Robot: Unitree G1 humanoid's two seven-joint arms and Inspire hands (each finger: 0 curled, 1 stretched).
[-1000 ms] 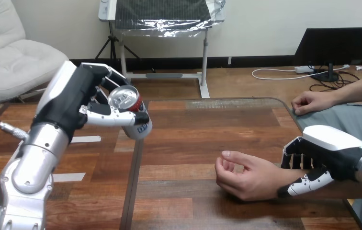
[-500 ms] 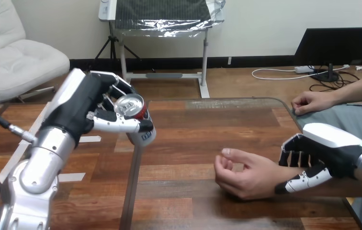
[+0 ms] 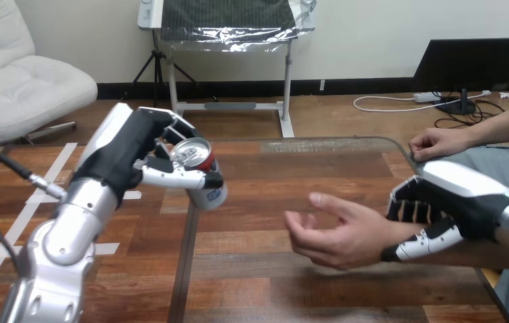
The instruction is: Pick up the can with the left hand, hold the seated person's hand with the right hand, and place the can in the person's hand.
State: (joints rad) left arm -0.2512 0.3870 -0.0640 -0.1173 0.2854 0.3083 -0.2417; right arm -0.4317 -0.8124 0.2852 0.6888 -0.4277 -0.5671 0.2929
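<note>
My left hand [image 3: 137, 151] is shut on a can [image 3: 198, 169] with a silver top, red side and white-blue lower part, held tilted above the table's left part. The person's hand [image 3: 336, 232] lies palm up and open over the table's middle right, raised a little off the wood. My right hand [image 3: 450, 202] is curled round the person's wrist, fingers over the top and thumb [image 3: 420, 247] underneath. A gap of table separates the can from the person's open hand.
The wooden table [image 3: 252, 282] has a rounded far edge and a seam running down at the left. The person's other hand [image 3: 440, 142] rests as a fist at the table's far right corner.
My left hand has carried the can rightward toward the person. The person's hand has lifted, opened and moved slightly left, with my right hand still on the wrist.
</note>
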